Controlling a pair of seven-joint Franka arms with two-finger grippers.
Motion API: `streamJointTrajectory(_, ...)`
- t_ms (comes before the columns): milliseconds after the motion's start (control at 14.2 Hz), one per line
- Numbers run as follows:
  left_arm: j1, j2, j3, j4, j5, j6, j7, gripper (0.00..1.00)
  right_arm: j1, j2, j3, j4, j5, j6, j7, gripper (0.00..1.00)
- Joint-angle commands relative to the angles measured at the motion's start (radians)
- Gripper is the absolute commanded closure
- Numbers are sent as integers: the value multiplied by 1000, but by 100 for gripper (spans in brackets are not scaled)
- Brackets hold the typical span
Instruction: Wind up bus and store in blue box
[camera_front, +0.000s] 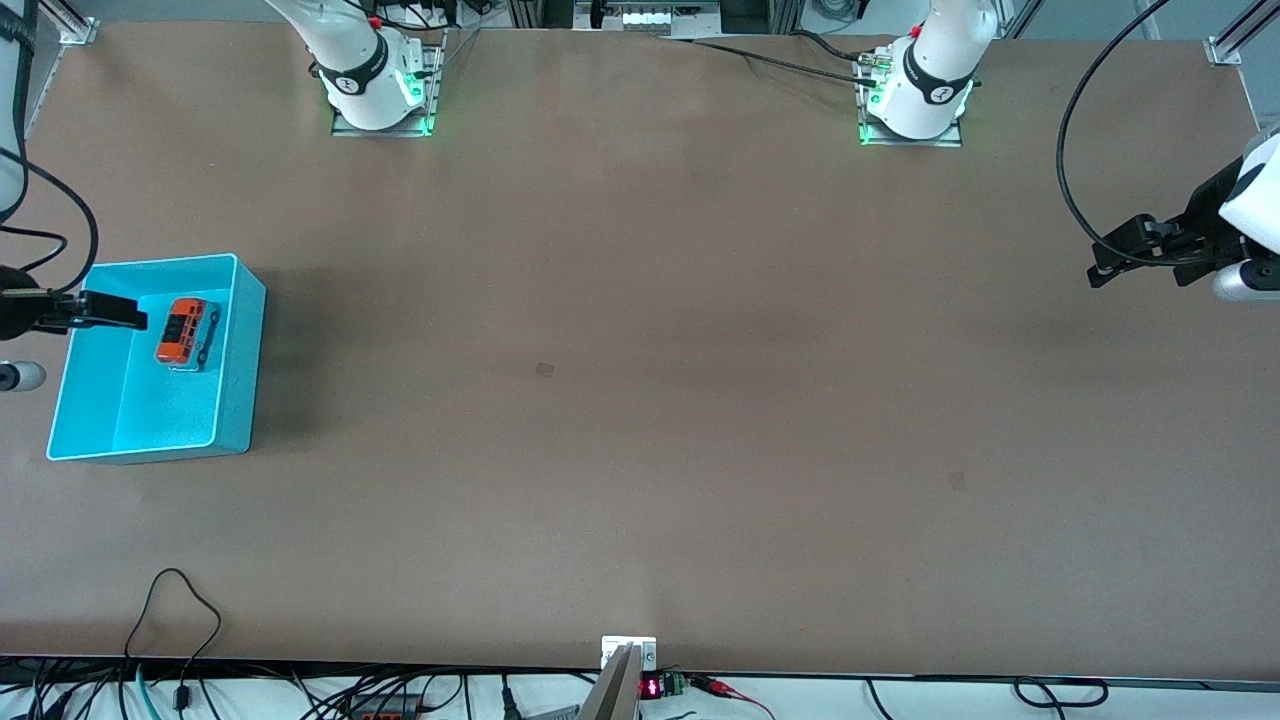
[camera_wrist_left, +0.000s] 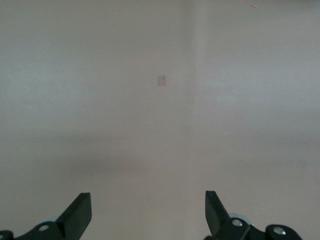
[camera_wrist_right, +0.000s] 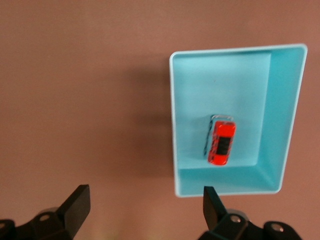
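So from where I'm sitting, the bus (camera_front: 186, 332) is lying inside the blue box (camera_front: 243, 370), in the part of the box farther from the front camera, close to the wall on that end. It's on the box floor with its orange roof and dark windows facing up, and I can see the white-grey lower body along one side in the right wrist view (camera_wrist_right: 221, 142). The blue box (camera_wrist_right: 287, 115) itself sits on the brown table (camera_front: 640, 400) way over at the right arm's end.

My right gripper (camera_front: 105, 310) is up over the outer rim of the box, at the very edge of the front view. Its jaws stand wide apart with nothing between them; the right wrist view shows both black fingers (camera_wrist_right: 75, 207) spread with just table and box under them.

My left gripper (camera_front: 1125, 250) hangs over bare table at the left arm's end, well apart from the box. Jaws are spread wide there too and holding nothing; the left wrist view shows the fingers (camera_wrist_left: 77, 215) over plain tabletop with a small faint square mark (camera_wrist_left: 161, 80) on it.
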Motion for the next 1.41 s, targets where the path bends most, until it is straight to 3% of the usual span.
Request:
streamJointTrajectory(0,-2,-13,6,-4,-15,-11,5,0,30,-82,-5,-8,25,-96,45,0)
streamJointTrajectory(424,-2,-13,6,-4,-15,-16,5,0,36,-254,-5,-217,57,-4,130,0)
streamJointTrajectory(1343,3,-13,6,-4,-12,-11,5,0,135,-227,10,-160,37,1,184,0)
